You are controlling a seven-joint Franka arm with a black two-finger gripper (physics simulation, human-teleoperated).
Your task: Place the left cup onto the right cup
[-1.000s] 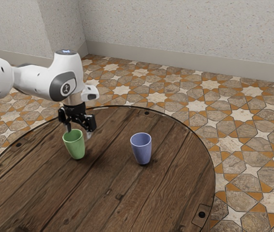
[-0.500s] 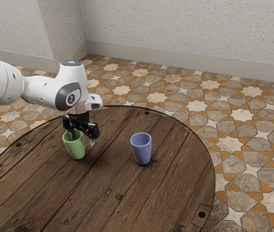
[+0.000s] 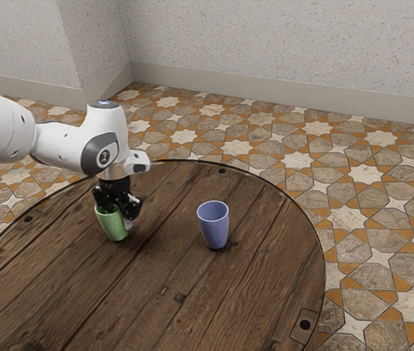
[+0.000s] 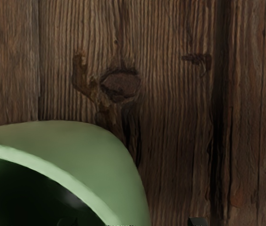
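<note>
The green cup (image 3: 113,225) stands upright on the round wooden table (image 3: 192,292), toward the exterior view's left. The lilac-blue cup (image 3: 213,224) stands upright to its right, well apart from it. My gripper (image 3: 117,210) is low over the green cup's rim, on the side facing the blue cup. Its fingers straddle the cup wall, one inside and one outside, with a gap still showing, so it is open. In the wrist view the green cup (image 4: 90,160) sits close under the hand, its dark inside showing, with table planks (image 4: 170,94) beyond.
The table's curved edge (image 3: 317,241) runs at the exterior view's right, with patterned tiled floor (image 3: 368,175) beyond. A wall corner (image 3: 112,44) stands at the back left. Bare planks lie between the two cups and in front of them.
My hand has come down from just above the green cup until its fingers reach around the rim. Both cups stay where they were.
</note>
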